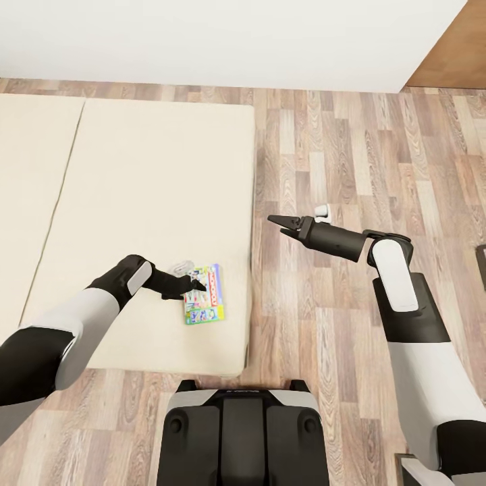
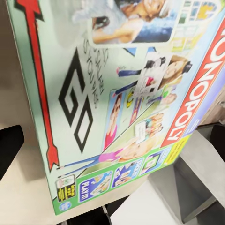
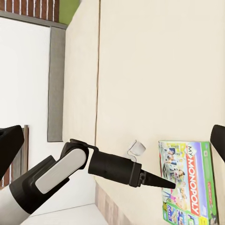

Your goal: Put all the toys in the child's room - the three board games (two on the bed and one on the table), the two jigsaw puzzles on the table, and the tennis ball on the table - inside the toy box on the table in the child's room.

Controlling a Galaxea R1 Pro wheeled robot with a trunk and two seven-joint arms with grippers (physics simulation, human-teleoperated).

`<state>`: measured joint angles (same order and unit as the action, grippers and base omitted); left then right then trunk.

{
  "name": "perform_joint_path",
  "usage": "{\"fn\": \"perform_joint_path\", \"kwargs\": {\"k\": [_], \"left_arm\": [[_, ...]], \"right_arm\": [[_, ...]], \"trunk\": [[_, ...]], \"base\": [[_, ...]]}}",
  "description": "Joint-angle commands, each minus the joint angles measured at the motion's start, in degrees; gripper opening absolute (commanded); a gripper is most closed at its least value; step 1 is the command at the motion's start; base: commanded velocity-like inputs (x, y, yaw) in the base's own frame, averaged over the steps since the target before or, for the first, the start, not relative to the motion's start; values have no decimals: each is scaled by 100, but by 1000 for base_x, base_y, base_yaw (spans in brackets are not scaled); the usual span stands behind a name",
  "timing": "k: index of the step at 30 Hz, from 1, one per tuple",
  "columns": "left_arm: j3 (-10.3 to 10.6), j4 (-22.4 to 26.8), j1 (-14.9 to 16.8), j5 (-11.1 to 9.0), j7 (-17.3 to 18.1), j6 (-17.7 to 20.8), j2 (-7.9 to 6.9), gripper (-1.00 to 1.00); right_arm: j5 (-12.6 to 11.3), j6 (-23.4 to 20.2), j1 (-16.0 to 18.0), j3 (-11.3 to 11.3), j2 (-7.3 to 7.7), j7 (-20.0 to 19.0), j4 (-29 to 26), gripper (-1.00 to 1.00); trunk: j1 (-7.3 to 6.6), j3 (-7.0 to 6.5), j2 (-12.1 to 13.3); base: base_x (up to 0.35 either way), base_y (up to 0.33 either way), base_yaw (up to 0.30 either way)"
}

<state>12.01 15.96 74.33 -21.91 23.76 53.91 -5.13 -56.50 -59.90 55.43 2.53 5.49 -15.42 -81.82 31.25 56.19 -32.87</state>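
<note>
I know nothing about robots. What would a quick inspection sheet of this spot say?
Surface: cream bed, low on a wood floor.
Job's things: one Monopoly board game lying flat near the bed's edge.
Clutter: nothing seen.
Grippers: left gripper over the game, its state unclear; right gripper raised over the floor, fingers spread in the right wrist view, holding nothing.
Cables: nothing seen.
Surroundings: white wall behind the bed.

left arm [image 1: 101, 297] reaching forward, right arm [image 1: 351, 243] raised
</note>
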Motion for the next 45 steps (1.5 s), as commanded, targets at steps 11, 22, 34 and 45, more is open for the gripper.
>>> {"fn": "perform_joint_path", "kwargs": {"k": [11,22,34,45], "left_arm": [[38,6,2,-15,23,14,-2,100],[38,10,2,-15,22,14,3,100],[38,12,2,-15,23,14,3,100],[38,13,2,-15,23,14,3,100]], "right_arm": [[60,-10,3,1,12,-60,-1,100],[60,-10,3,1,19,-59,-3,100],[60,-10,3,5,6,-58,-1,100],[60,-10,3,4,5,-59,-7,100]], "trunk": [[2,4,-6],[2,4,-6],[2,4,-6],[2,4,-6]], "base": [[0,-8,0],[0,-125,0],[-4,-40,0],[-13,-96,0]]}}
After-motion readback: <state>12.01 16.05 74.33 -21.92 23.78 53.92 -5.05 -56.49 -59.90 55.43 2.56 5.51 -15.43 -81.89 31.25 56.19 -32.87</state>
